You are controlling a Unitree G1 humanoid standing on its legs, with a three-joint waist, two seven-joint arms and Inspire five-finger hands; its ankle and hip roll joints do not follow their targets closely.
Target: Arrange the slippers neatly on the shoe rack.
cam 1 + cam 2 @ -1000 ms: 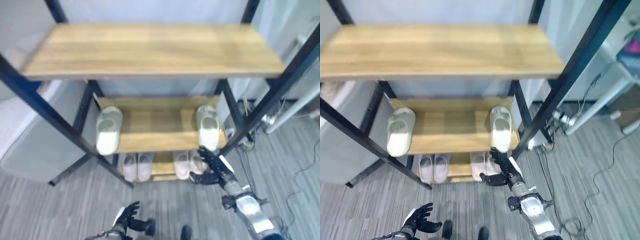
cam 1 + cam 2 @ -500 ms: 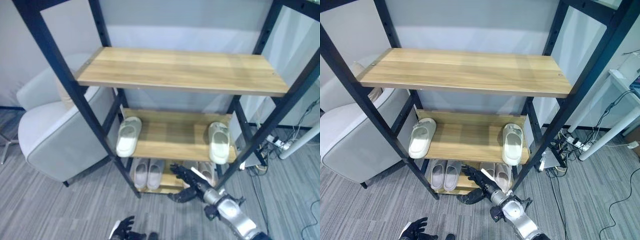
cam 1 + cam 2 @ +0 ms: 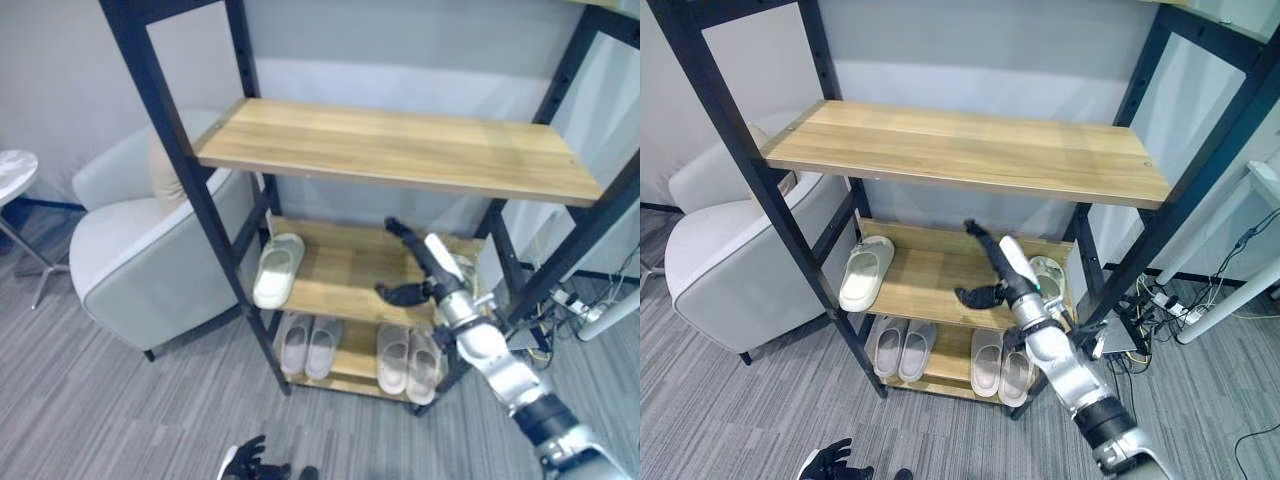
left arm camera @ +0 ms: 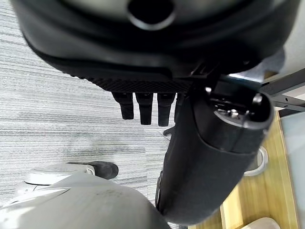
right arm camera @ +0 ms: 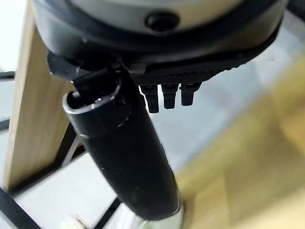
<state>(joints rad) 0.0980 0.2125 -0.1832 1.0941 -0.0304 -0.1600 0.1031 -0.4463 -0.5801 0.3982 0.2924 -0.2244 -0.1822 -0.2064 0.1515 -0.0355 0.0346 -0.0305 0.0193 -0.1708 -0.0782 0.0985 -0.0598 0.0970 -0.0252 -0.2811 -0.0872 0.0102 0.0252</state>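
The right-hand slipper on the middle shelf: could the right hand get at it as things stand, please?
Probably yes. The right hand hangs open over the middle shelf, just beside that slipper, with nothing between them; the rack's post stands further right.

We see a black-framed shoe rack (image 3: 180,170) with pale wood-grain shelves, cream slippers (image 3: 277,270) on its middle shelf, greyish-beige pairs (image 3: 308,345) below, a light grey armchair (image 3: 140,260), and grey striped carpet (image 3: 90,400)

You have a grey armchair (image 3: 140,250) left of the rack. A small round table (image 3: 12,170) stands further left. Cables and a power strip (image 3: 1160,300) lie on the floor at the right.
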